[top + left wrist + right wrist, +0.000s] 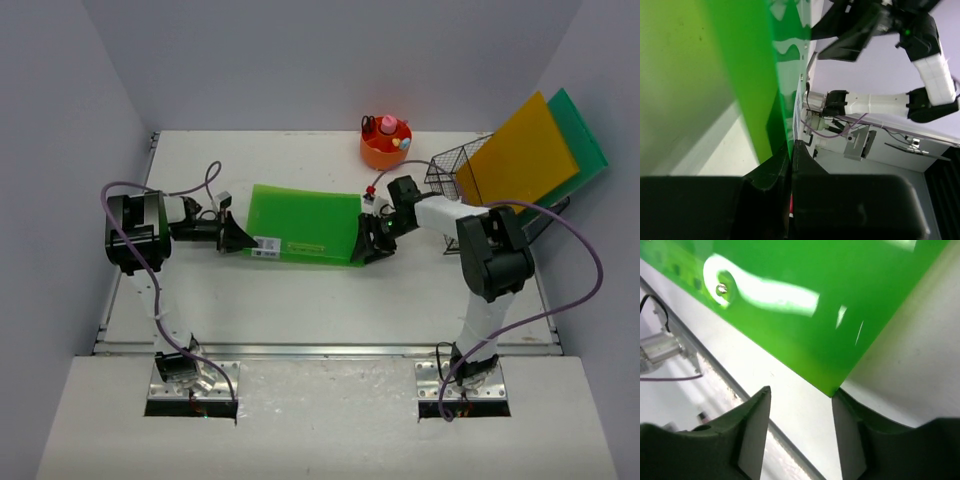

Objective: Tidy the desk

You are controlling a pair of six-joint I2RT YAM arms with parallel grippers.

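Left gripper [243, 240]: jaws clamped on the left edge of a translucent green plastic folder [305, 222], mid-way across the flat white rectangular desk [300, 300]. Right gripper [366, 246]: fingers apart around the folder's right corner, not pinching. Back right: round orange pen pot [385, 148], then a black wire basket [448, 172] holding an orange plastic sheet [520, 150].

Top camera: overhead, whole desk [300, 300]. Wrist cameras: close, opposite ends of green sheet [305, 222]; all share it.

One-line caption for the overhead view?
Left gripper pinches one edge of a green folder; right gripper straddles the opposite corner.
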